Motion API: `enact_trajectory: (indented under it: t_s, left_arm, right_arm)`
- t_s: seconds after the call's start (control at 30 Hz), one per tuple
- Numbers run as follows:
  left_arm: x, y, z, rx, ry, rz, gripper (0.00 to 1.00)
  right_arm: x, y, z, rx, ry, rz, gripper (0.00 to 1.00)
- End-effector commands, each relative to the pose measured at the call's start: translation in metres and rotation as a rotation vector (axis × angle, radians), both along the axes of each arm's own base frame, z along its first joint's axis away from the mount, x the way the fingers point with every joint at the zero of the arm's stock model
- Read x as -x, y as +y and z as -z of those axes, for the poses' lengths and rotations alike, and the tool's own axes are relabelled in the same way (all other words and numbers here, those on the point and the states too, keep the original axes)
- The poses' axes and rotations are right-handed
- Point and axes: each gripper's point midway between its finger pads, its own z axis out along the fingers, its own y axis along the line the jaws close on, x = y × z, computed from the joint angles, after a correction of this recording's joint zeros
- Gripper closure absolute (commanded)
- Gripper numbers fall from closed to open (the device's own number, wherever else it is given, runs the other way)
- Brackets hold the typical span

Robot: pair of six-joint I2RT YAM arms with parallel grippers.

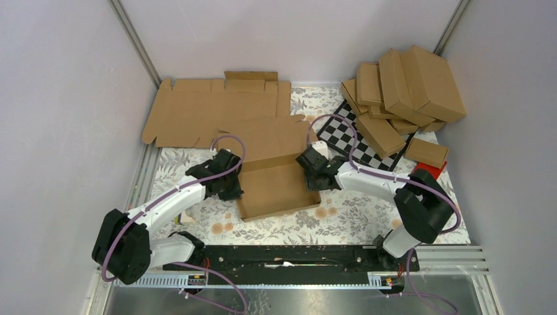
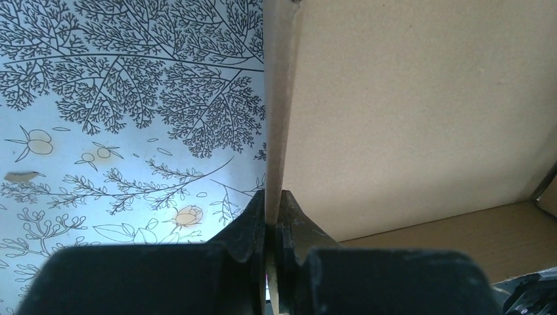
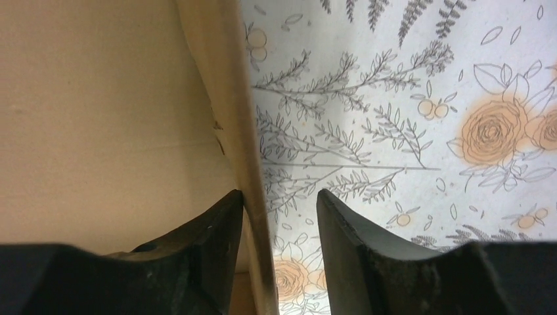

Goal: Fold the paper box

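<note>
Paper box [image 1: 274, 190] at ctr of floral cloth [image 1: 348, 220], between the two arms. Part-formed: base flat, side walls up, rear panel leaning back, lid not closed.

L gripper [image 2: 272, 213]: clamped tight on box's left wall, cardboard edge runs up between the fingers w/ no gap. Judged purpose: keeps wall upright so it can't flop outward.

R gripper [image 3: 279, 203]: straddles right wall, jaws apart. Wall touches one finger, cloth shows on the other side, so no grip. Prob. placed to pinch or steady that wall.

Est. progress: early-mid fold.
</note>
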Motion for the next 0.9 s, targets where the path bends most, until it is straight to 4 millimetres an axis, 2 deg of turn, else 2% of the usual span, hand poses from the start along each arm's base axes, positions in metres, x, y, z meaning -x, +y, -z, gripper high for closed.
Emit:
enact_trajectory:
  t_s: [0.0,0.1,0.2,0.43,0.47,0.5,0.57,0.67,0.73,0.87]
  left_arm:
    - [-0.006,-0.006,-0.012,0.029,-0.047,0.018,1.00]
    - [-0.006,-0.007,-0.011,0.031,-0.045,0.020,1.00]
    - [-0.006,-0.008,-0.012,0.032,-0.045,0.022,1.00]
    - [-0.007,-0.011,-0.013,0.045,-0.048,0.030,1.00]
    - [-0.007,-0.012,-0.012,0.043,-0.046,0.030,1.00]
    - [-0.007,-0.012,-0.012,0.041,-0.044,0.030,1.00]
    - [-0.007,-0.011,-0.011,0.036,-0.043,0.028,1.00]
    - [-0.008,-0.010,-0.010,0.033,-0.042,0.026,1.00]
    - [-0.007,-0.012,-0.009,0.035,-0.037,0.035,1.00]
    - [-0.005,-0.015,-0.005,0.027,-0.030,0.047,1.00]
  right_arm:
    - [-0.022,0.004,-0.016,-0.144,-0.032,0.015,0.48]
    - [-0.029,0.006,-0.018,-0.209,-0.045,0.013,0.49]
    - [-0.032,0.004,-0.016,-0.177,-0.046,-0.003,0.48]
    - [-0.031,-0.001,0.010,-0.079,0.030,-0.005,0.56]
    - [-0.031,-0.003,0.012,-0.062,0.028,-0.002,0.61]
    - [-0.032,-0.006,0.012,-0.033,0.018,0.001,0.72]
    - [-0.035,-0.022,0.008,0.077,-0.020,0.030,1.00]
    - [-0.034,-0.046,0.006,0.227,-0.040,0.066,1.00]
    - [-0.030,-0.052,0.010,0.257,-0.027,0.066,1.00]
    - [-0.024,-0.043,0.011,0.183,-0.008,0.046,0.82]
